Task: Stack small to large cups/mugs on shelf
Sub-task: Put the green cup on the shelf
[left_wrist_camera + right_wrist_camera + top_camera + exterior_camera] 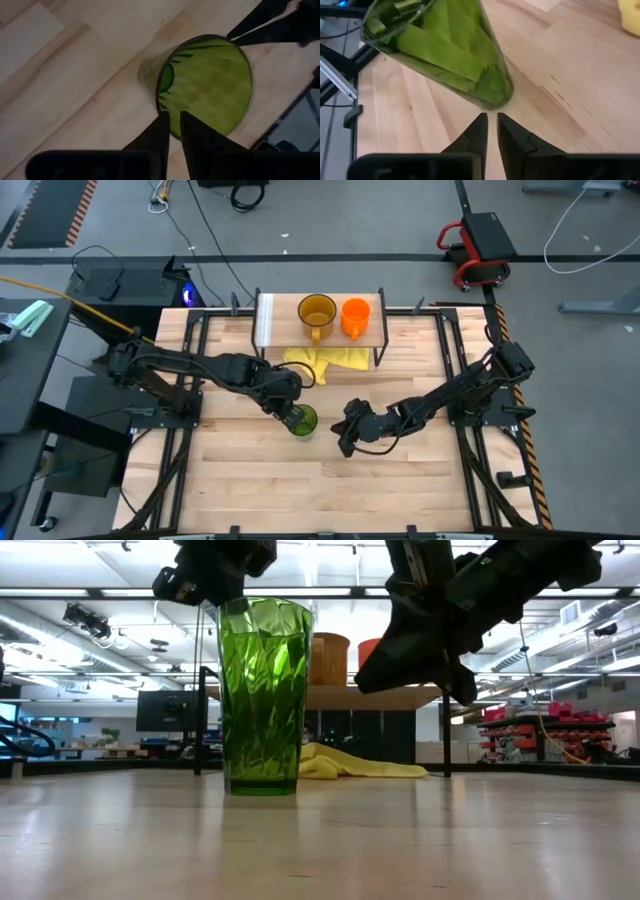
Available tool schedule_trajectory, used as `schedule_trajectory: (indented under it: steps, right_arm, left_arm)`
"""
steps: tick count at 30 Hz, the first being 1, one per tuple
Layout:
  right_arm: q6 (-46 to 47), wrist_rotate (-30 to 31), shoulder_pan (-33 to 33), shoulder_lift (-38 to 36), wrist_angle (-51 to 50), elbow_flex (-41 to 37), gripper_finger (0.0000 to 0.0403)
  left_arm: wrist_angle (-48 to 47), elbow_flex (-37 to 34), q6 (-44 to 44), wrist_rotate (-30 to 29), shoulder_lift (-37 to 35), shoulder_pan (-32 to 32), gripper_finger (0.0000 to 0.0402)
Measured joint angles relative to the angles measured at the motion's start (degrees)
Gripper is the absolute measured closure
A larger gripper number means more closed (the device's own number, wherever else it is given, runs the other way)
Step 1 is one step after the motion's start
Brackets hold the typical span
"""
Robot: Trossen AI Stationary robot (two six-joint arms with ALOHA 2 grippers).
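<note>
Two of the three cups are on the shelf [268, 320]: the amber mug [317, 313] and the orange mug [355, 316] stand side by side on its plank, well beyond both grippers. The green tumbler [303, 421] remains off the shelf, upright on the table [400, 490], so its transfer appears to be the outstanding step.

Left gripper [285, 404]: positioned directly above the tumbler rim. In the left wrist view the fingers [192, 135] stand only a narrow slit apart, over the near edge of the rim, with nothing between them. No grip on the tumbler is visible.

Right gripper [346, 435]: positioned just beside the tumbler, on the side away from the left arm, well above the table. In the right wrist view its fingertips show a narrow gap and point at the tumbler's base without touching it; it holds nothing.

A yellow cloth [325, 360] lies under the shelf's front edge, between the grippers and the mugs.

Remaining work, as judged: grasp the tumbler, lift it to the shelf, and place it in size order with the mugs.
</note>
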Motion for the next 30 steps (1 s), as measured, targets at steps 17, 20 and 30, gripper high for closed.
schedule_trajectory:
  steps: [17,20,30]
  right_arm:
    - [0.8,0.0,0.6,-0.1,-1.3,0.0,0.0338]
    - [0.8,0.0,0.6,-0.1,-1.2,0.0,0.0339]
    - [0.7,0.0,0.6,-0.1,-1.4,0.0,0.0339]
  left_arm:
    - [0.2,-0.1,0.0,-0.1,2.2,1.9,0.0324]
    - [0.4,-0.1,0.0,-0.1,2.2,1.9,0.0325]
    - [1.4,-0.1,0.0,0.0,4.7,1.9,0.0312]
